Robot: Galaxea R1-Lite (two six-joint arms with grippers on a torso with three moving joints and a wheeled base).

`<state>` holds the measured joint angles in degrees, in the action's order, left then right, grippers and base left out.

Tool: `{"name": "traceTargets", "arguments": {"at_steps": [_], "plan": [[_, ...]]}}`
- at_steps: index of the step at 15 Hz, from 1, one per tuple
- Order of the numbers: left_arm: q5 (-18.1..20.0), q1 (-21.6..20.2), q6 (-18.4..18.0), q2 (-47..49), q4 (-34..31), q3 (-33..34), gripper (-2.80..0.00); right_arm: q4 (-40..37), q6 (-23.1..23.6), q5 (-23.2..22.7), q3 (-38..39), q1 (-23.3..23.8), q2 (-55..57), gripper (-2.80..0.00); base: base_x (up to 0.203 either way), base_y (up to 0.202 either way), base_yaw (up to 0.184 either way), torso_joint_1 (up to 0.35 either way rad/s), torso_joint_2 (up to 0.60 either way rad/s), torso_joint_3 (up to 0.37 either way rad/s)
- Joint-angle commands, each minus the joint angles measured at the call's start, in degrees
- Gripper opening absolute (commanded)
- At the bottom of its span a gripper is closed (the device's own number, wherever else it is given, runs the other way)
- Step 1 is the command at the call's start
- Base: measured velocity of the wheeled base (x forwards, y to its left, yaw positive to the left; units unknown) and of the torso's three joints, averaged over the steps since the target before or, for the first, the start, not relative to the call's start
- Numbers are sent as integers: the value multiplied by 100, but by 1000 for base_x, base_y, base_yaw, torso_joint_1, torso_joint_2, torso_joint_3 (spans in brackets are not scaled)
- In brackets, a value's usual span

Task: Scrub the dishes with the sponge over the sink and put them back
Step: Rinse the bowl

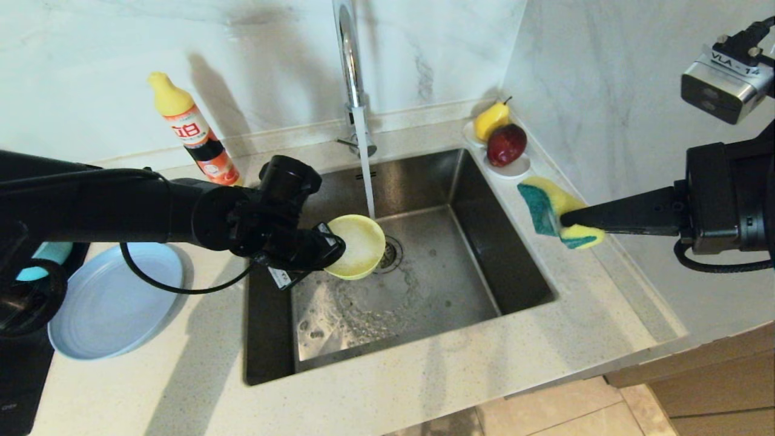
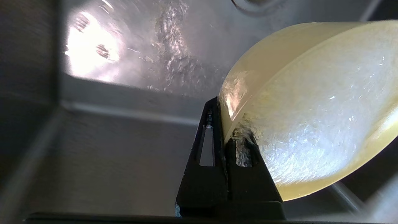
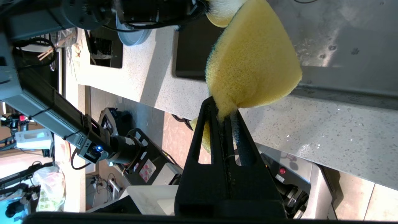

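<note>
Left gripper (image 1: 330, 247): clamped tight on the rim of the pale yellow-green bowl (image 1: 358, 246), at 9 o'clock of the drain strainer (image 1: 390, 253).
Bowl: tilted on edge over the sink (image 1: 424, 284), under the faucet (image 1: 351, 66) stream.
Right gripper (image 1: 566, 219): pinched shut on the sponge (image 1: 557, 212), above the counter at the sink's 3 o'clock rim.
Grey-blue plate (image 1: 112, 300): on the counter at 9 o'clock of the sink.
Fruit dish (image 1: 514, 168): 1 o'clock corner.

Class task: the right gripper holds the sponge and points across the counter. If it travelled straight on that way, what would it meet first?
Probably the yellow-green bowl that the left gripper holds over the sink. The right gripper, shut on the sponge, points roughly at it, though depth is unclear and it might pass above.
</note>
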<state>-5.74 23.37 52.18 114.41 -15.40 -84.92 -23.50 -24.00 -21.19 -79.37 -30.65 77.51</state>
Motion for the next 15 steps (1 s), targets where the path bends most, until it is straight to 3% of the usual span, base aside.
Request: {"name": "traceTargets", "arguments": {"at_steps": [1,5,10,13,15], "plan": [[-481,-22,-109,-321,13,104,-280,-14,-17,-8,10,-3,36,-280,0,0,0,0,0,0],[-1205,-47,-479,-674,1048,390,-280,-14,-25,-17,18,-20,19,-280,0,0,0,0,0,0],[-1874,-48,-2191,-1227,3810,1752,-280,-26,-27,-52,12,-20,52,-280,0,0,0,0,0,0],[-1904,-73,-2947,-1399,5580,2476,-280,-23,-34,-52,156,-12,-101,-280,0,0,0,0,0,0],[-1899,-75,-3374,-1443,6376,2760,-280,-31,-27,-48,190,-12,-154,-280,0,0,0,0,0,0]]}}
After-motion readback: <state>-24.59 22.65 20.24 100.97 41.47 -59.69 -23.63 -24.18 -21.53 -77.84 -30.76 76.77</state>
